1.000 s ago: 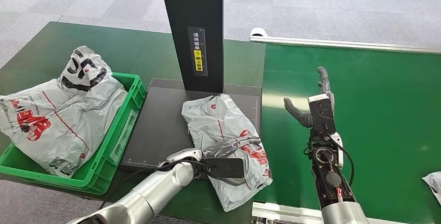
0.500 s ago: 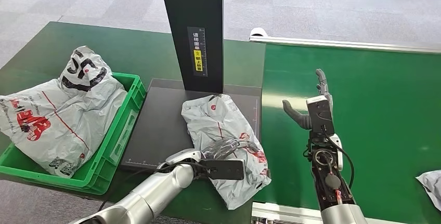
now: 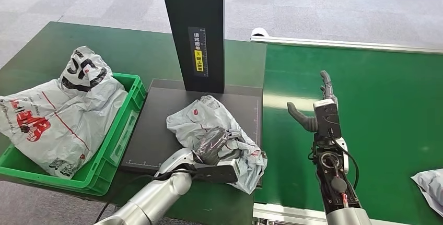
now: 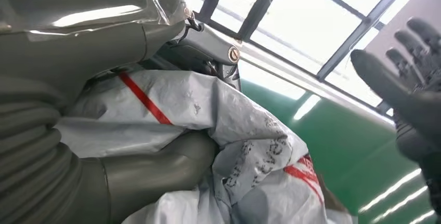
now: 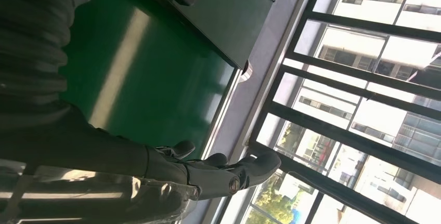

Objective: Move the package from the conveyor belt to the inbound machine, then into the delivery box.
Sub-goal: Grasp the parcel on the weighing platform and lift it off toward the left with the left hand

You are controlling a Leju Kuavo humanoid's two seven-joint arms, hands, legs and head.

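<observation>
A grey plastic mail package (image 3: 201, 123) with red print lies crumpled on the dark plate of the inbound machine (image 3: 156, 126), in front of its black column (image 3: 193, 26). My left hand (image 3: 214, 146) grips the package's near side, bunching the plastic up. In the left wrist view the thumb (image 4: 151, 172) presses into the package (image 4: 208, 109). My right hand (image 3: 316, 107) is held upright over the green conveyor belt (image 3: 376, 115), fingers spread, holding nothing. The green delivery box (image 3: 123, 131) stands left of the machine.
Two filled mail bags (image 3: 52, 115) lie in the delivery box, rising above its rim. Another grey package (image 3: 431, 183) sits on the belt at the right edge. A metal rail (image 3: 282, 214) borders the belt's near side.
My left hand has closed on the package and dragged it left, crumpling it into a heap. The package at the belt's right edge has drifted slightly left. My right hand barely moved.
</observation>
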